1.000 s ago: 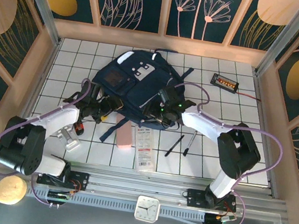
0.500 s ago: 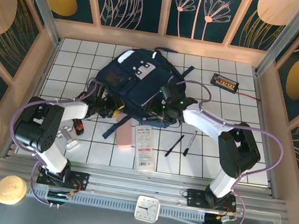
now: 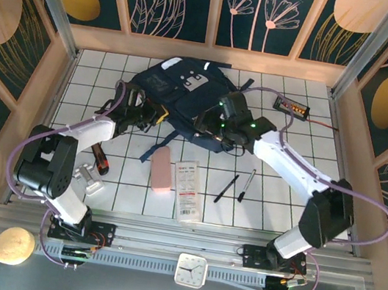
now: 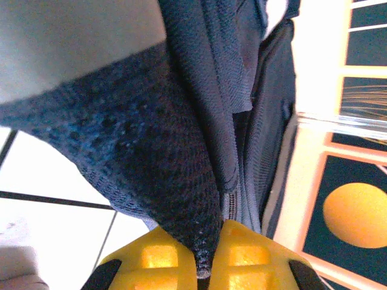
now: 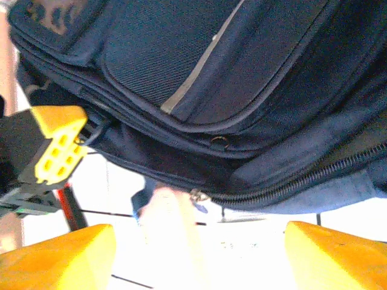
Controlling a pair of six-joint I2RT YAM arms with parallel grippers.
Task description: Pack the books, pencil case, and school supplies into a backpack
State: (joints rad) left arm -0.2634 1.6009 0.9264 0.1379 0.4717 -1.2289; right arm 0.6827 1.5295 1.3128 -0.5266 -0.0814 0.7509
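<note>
The left pincer [image 4: 207, 257] is clamped on a fold of the backpack [image 4: 181, 151], at its left edge. The right pincer [image 5: 199, 251] stands wide open just before the backpack's near side. The backpack lies at the far middle of the tabletop [image 3: 91, 72]. The pink pencil case [image 3: 163, 170], the white booklet [image 3: 186, 190] and two pens [image 3: 227, 188] lie nearer.

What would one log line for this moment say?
left fingers: shut on backpack edge | right fingers: open, at backpack | case, booklet, pens: on table
</note>
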